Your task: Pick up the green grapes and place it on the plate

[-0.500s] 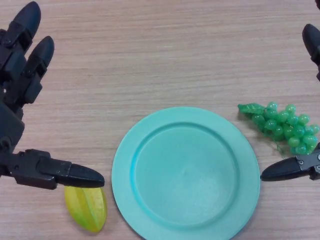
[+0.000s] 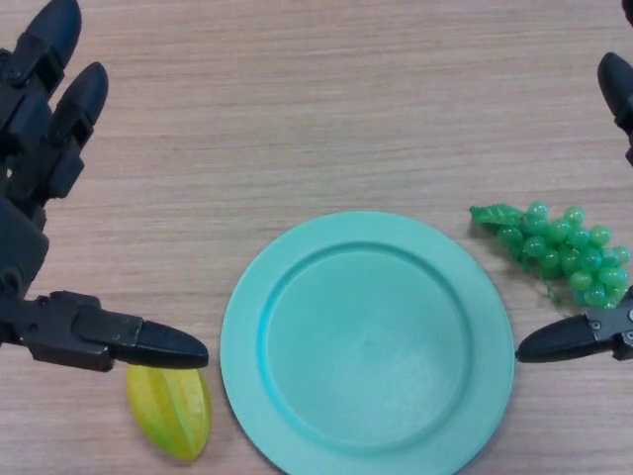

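A bunch of green grapes [image 2: 561, 249] lies on the wooden table just right of the teal plate [image 2: 368, 341], which has nothing on it. My right hand [image 2: 579, 338] enters at the right edge; its thumb points left just below the grapes and a fingertip shows near the top right corner, so the hand brackets the bunch without touching it, open. At the left side my left hand [image 2: 45, 188] stays idle and open, fingers stretched up the table and thumb reaching right toward the plate.
A yellow-green starfruit [image 2: 170, 411] lies at the bottom left, just under the left thumb and beside the plate's left rim. Bare wooden table fills the upper half of the view.
Almost nothing differs. The right thumb has dropped a few pixels lower; the left hand has shifted very slightly. Grapes, plate and starfruit have not moved.
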Tool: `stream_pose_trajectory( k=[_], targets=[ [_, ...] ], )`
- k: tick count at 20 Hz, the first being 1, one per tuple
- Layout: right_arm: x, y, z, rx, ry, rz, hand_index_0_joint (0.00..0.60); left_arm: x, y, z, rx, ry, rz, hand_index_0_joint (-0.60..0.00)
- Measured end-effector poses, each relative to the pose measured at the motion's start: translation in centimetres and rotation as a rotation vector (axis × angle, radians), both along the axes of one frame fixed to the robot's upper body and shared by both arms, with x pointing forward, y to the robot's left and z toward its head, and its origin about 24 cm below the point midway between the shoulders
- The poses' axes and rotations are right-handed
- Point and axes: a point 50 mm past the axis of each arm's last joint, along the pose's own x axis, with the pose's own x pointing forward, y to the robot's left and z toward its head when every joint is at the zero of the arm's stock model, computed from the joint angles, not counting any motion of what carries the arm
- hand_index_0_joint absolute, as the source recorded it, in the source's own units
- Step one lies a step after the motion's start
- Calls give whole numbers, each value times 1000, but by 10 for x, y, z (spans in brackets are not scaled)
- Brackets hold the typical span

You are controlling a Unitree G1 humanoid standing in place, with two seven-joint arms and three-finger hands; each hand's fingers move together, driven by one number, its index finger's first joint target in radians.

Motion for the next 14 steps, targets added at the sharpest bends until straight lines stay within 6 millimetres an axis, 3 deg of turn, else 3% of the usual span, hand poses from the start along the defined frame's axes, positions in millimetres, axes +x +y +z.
stream_pose_trajectory(
  k=[3, 9, 14],
  targets=[
    [6, -3, -3, 5, 1, -2, 0, 0, 0, -1, 0, 3, 1, 0],
    [45, -22, -21, -3, 31, -58, 0, 3, 2, -9, -9, 45, 7, 0],
    [73, -44, -56, -112, 67, -149, 0, 5, -2, -11, -9, 51, -9, 0]
  ],
)
